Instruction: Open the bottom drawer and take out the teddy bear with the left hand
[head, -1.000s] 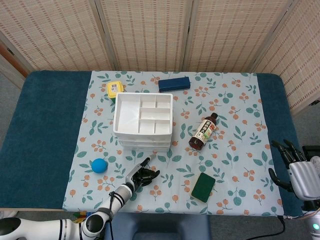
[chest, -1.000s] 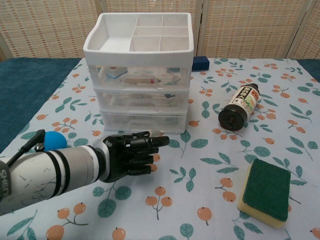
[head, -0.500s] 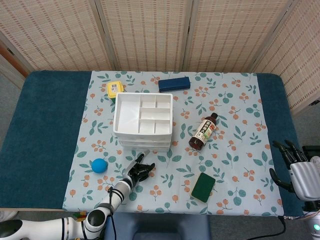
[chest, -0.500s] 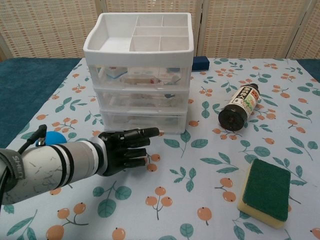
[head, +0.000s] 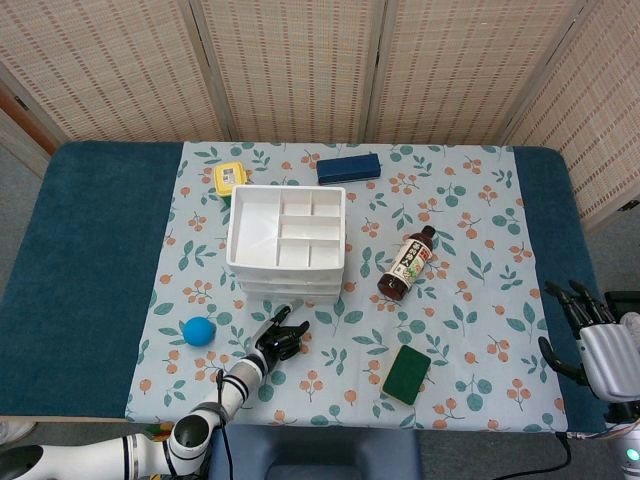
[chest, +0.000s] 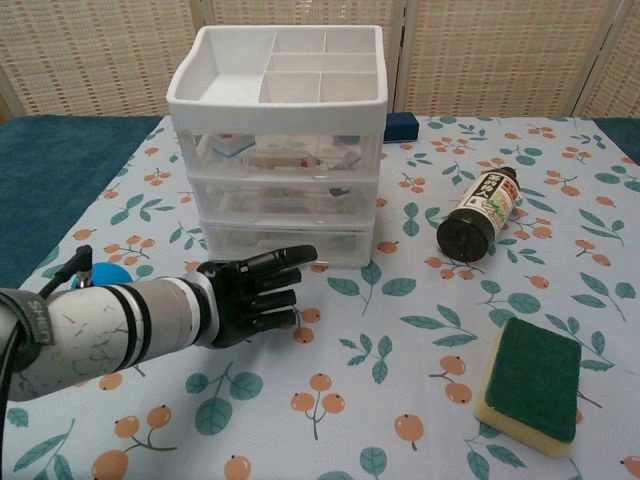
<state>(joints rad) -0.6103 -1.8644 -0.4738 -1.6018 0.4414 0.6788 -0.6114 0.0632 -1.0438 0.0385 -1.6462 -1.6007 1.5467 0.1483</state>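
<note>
The white three-drawer unit (head: 285, 240) stands mid-table with a divided tray on top. Its bottom drawer (chest: 288, 242) is closed, and no teddy bear shows through the cloudy front. My black left hand (chest: 250, 293) lies just in front of that drawer, low over the cloth. It holds nothing, and its outstretched fingertips (chest: 303, 255) reach the drawer's lower front edge. In the head view the left hand (head: 278, 337) sits just before the unit. My right hand (head: 590, 335) hangs at the table's right edge, fingers spread and empty.
A brown bottle (chest: 482, 214) lies on its side right of the unit. A green sponge (chest: 530, 382) rests front right. A blue ball (head: 198, 331) sits left of my left arm. A yellow box (head: 230, 179) and a blue box (head: 348, 168) lie behind the unit.
My left hand has moved forward and slightly left toward the bottom drawer, and its wrist has turned a little. The right hand has stayed put.
</note>
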